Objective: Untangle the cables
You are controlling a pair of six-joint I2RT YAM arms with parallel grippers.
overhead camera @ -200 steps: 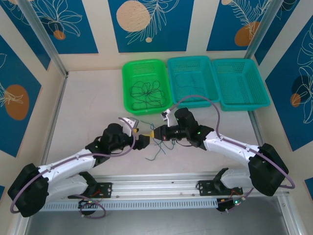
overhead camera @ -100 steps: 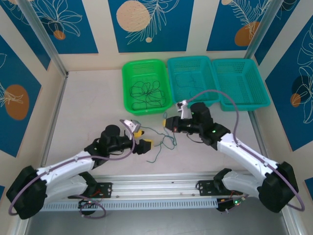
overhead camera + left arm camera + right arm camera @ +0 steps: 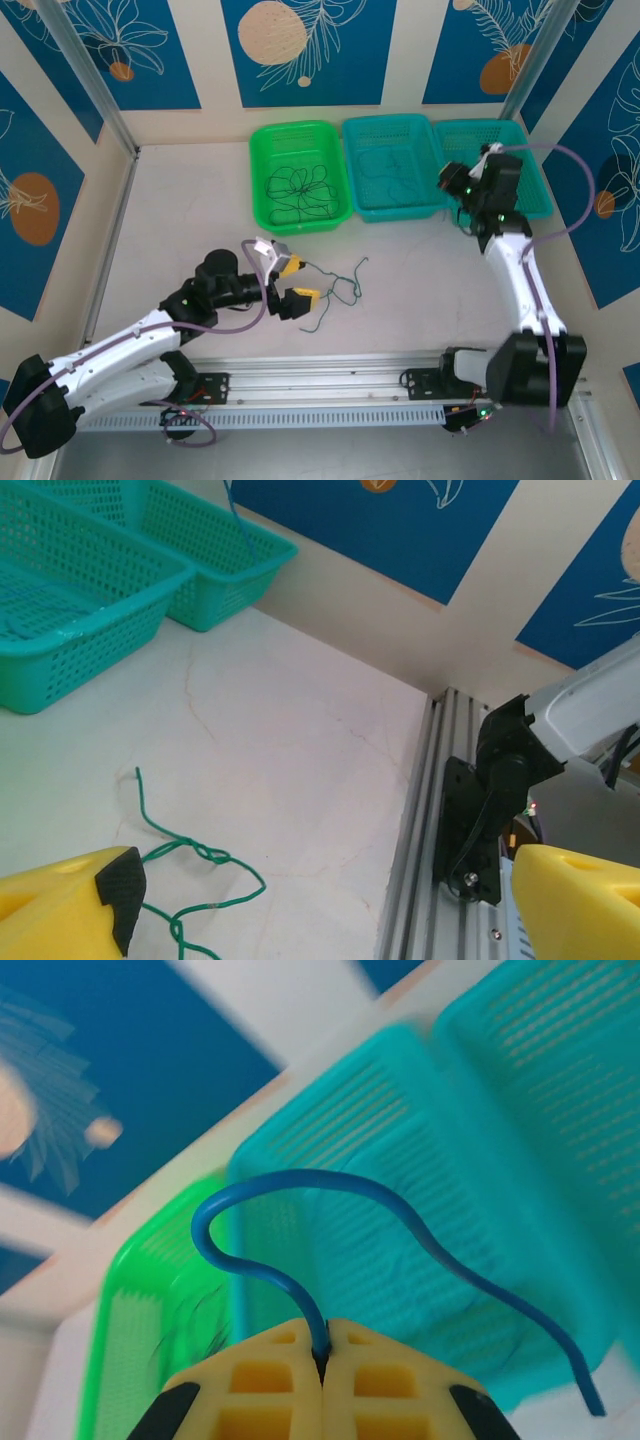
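Left gripper (image 3: 298, 281) spread wide near green cable (image 3: 205, 853) (lying on table (image 3: 200, 220)), right gripper (image 3: 322, 1345) clamped on blue cable (image 3: 300, 1185)

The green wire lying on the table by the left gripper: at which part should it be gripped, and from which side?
Probably at the small twist in the middle of the green wire, where strands bunch and give more to pinch. Come from above with the open left gripper, jaws across the strand, since it lies flat on the table.
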